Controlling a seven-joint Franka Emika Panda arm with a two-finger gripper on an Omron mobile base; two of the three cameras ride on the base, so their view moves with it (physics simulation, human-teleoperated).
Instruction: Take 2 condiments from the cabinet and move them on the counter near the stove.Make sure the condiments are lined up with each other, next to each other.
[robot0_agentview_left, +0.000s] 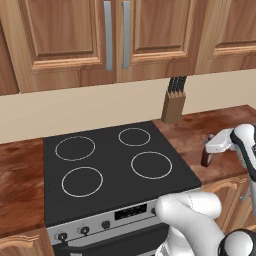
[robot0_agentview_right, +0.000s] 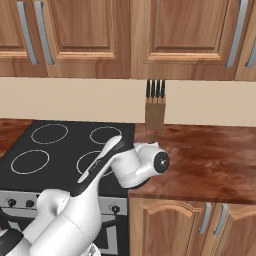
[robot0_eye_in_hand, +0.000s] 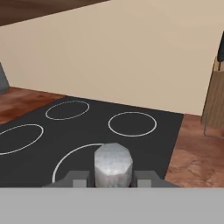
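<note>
Sauce bottle (robot0_agentview_left: 206, 158): small, rigid, probably light; we grip near its cap.
Claw (robot0_eye_in_hand: 113, 177): clamped on it.

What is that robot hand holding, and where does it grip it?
The gripper is shut on a small dark bottle, clamped just below its grey cap, over the counter beside the stove.

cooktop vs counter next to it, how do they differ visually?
The cooktop is flat black glass with four white burner rings; the counter is glossy reddish-brown wood grain. The cooktop carries nothing, while the counter holds a wooden knife block against the wall and, in the left base view, a dark bottle under the shut gripper. The cooktop has a silver knob panel below it; the counter sits over wooden doors. Both lie level at one height.
</note>
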